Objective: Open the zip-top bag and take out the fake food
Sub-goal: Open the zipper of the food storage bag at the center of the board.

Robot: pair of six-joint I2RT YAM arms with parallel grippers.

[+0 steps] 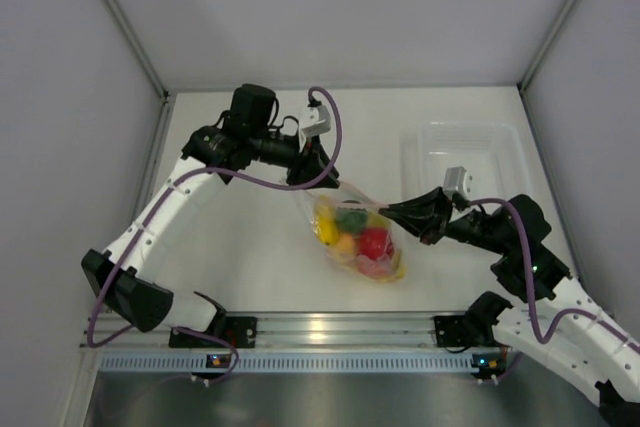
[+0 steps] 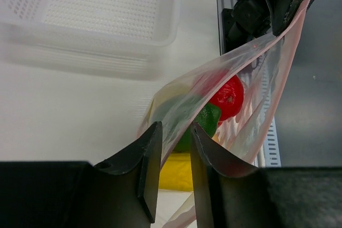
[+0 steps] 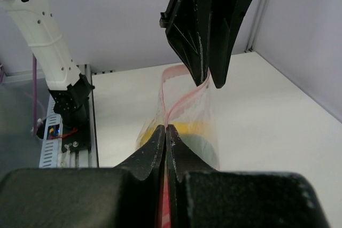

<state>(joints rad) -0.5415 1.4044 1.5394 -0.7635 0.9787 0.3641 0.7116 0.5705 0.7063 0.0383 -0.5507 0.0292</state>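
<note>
White tabletop [image 1: 250,257] fills the floor of a booth, shut in by pale walls [image 1: 350,7] on the far side and both flanks, with a metal rail [image 1: 340,327] along the near edge. The zip-top bag [image 1: 358,237] sits about mid-table with the fake food [image 1: 375,242] inside it: red, green and yellow pieces show through the film. Bare surface lies left of the bag and beyond it. To the bag's far right stands a clear tray [image 1: 470,142], near the right wall, so that side is tighter.

The left arm climbs from the near-left corner, bends at the elbow and reaches across to the bag's far-left corner, where the left gripper [image 1: 302,182] points mostly sideways. Its jaws stand slightly apart with the bag's film running between them; whether they pinch it I cannot tell. The right arm folds back on itself at the bag's right and stretches leftward. The right gripper [image 1: 388,209] is clamped on the pink zip edge, and the film runs stretched between the two grippers.
</note>
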